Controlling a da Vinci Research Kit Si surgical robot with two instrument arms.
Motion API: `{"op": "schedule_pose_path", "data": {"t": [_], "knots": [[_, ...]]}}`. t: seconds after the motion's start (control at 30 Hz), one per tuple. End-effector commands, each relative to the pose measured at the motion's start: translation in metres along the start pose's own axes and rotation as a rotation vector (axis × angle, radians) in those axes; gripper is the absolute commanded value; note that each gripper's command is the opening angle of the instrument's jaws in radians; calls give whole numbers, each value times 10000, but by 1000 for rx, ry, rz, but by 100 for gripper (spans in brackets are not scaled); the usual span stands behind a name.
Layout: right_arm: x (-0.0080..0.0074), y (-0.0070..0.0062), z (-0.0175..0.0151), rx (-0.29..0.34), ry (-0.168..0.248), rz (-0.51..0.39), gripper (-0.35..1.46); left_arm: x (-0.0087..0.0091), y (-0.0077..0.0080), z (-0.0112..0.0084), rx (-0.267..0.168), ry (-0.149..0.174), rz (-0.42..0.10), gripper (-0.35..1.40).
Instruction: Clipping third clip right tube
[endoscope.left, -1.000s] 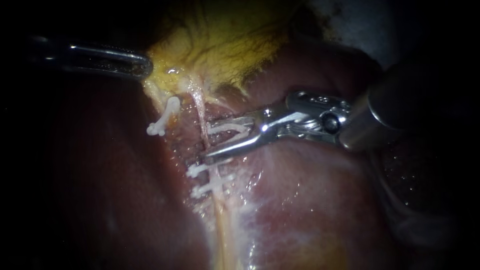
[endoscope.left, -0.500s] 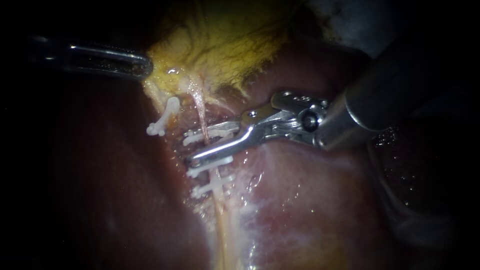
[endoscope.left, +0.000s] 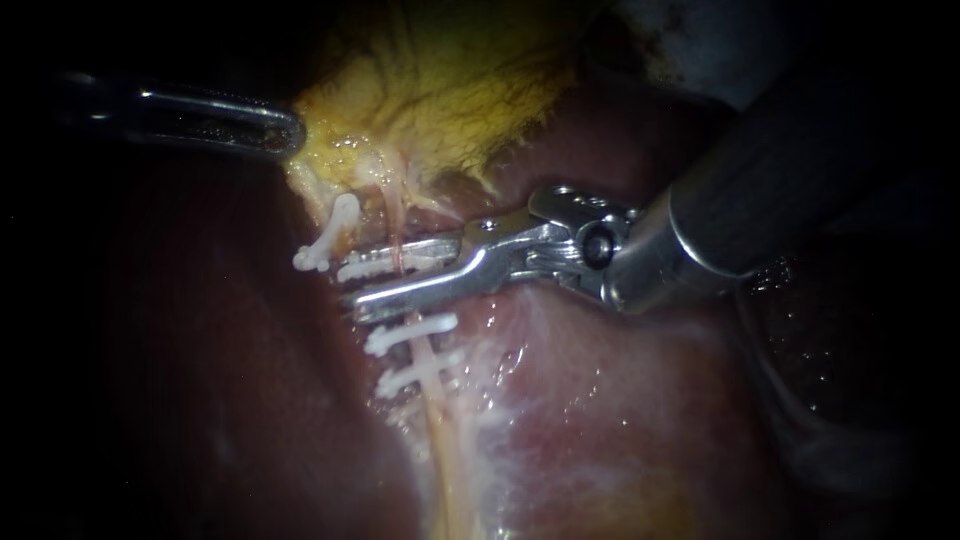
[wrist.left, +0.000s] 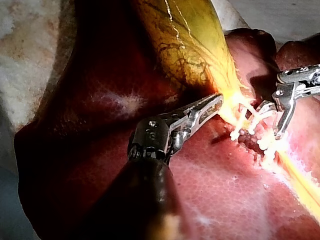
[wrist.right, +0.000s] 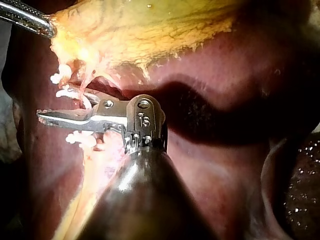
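Right tube (endoscope.left: 395, 225) now crossed by our right instrument (endoscope.left: 352, 287), its jaws narrowed since a second ago and holding the third clip (endoscope.left: 380, 265), ready to squeeze.

Two instruments, both with jaws holding something.

In the endoscope view my left instrument (endoscope.left: 275, 128) comes in from 9 o'clock, lies almost level and points toward 3 o'clock. Its jaws lie together, pinching the edge of the gallbladder (endoscope.left: 440, 90). My right instrument (endoscope.left: 395, 278) comes down from 2 o'clock and bends at the wrist, so its jaws point toward 9 o'clock. They are nearly together, clasping a white clip (endoscope.left: 385, 262).
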Motion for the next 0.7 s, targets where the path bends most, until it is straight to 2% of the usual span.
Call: {"op": "schedule_pose_path", "data": {"t": [0.03,0.47,0.63,0.7], "knots": [[1,-1,0,0,0,2,42,0,0,0,0,0,0,-35],[5,2,-6,-5,-1,4,-4,0,0,0,0,0,-1,-35],[6,2,-7,-6,-1,4,-35,0,0,0,0,0,-1,-35],[6,3,-8,-7,-2,10,-35,0,0,0,0,0,-1,-35]]}}
